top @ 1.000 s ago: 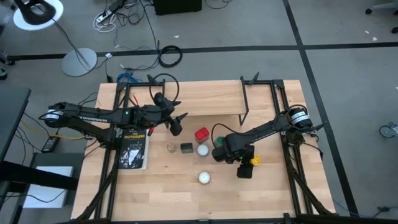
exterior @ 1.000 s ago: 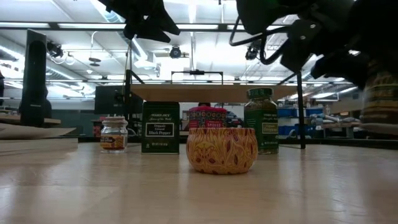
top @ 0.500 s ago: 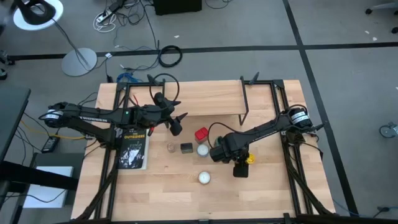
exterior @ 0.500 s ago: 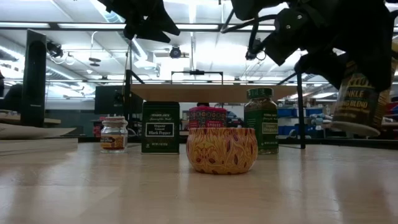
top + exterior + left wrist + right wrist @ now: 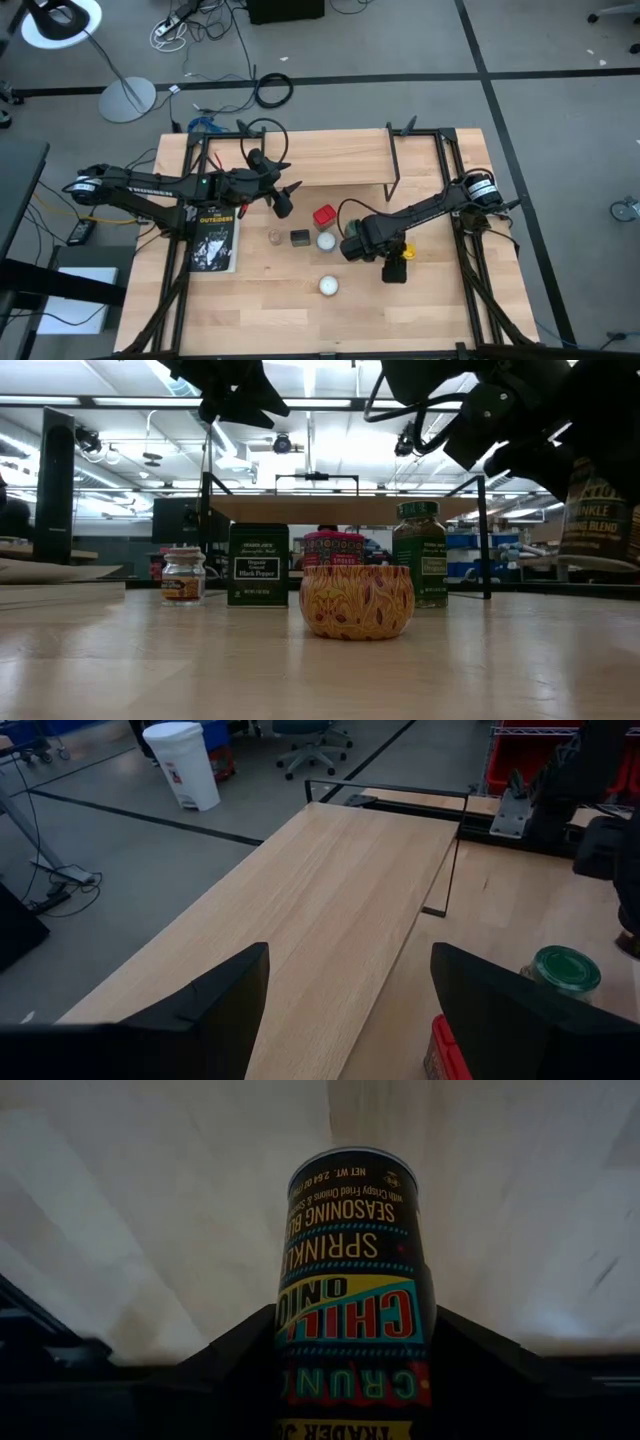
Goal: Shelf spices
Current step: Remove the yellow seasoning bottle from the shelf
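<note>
Carrying the yellow-lidded jar (image 5: 352, 1295) clear of the tabletop (image 5: 440, 310), held between the fingers of the right gripper (image 5: 392, 262), on the near side of the shelf (image 5: 330, 158) and toward its right end. Left gripper (image 5: 283, 196) hovering wide apart and empty at the shelf's near edge. Remaining spices, green-lidded jar (image 5: 419, 552), red box (image 5: 323, 215), dark square tin (image 5: 258, 564) and tan jar (image 5: 183, 573), standing in front of the shelf. Step judged: transfer under way. Next: raise the jar above the plank, set down upright, release.
</note>
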Robot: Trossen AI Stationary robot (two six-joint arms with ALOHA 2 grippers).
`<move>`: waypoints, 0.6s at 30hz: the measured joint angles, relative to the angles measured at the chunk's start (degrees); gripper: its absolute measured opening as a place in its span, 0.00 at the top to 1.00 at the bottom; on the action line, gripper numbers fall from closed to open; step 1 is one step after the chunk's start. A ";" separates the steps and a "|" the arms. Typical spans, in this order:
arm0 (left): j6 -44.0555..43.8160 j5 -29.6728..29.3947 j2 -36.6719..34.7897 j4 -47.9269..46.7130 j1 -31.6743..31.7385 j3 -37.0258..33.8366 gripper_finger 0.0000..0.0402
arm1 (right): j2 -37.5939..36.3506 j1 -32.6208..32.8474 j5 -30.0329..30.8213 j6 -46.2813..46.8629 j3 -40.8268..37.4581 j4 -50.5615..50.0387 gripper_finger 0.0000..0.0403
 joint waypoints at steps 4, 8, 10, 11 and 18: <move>0.00 0.00 0.00 0.00 0.00 0.00 0.29 | 0.00 0.09 -0.72 -0.12 0.00 2.20 0.41; 0.00 0.01 0.02 0.00 0.00 0.00 0.29 | 0.00 0.11 0.35 -0.05 0.00 2.74 0.32; 0.00 0.02 0.02 0.00 0.00 0.00 0.29 | 0.00 0.13 2.75 1.04 0.00 2.72 0.28; 0.00 0.00 0.00 0.00 0.00 0.00 0.29 | 0.00 0.13 4.14 1.63 0.00 2.71 0.26; 0.24 0.01 0.02 0.00 0.00 0.00 0.29 | 0.00 0.11 6.76 2.55 0.00 2.91 0.14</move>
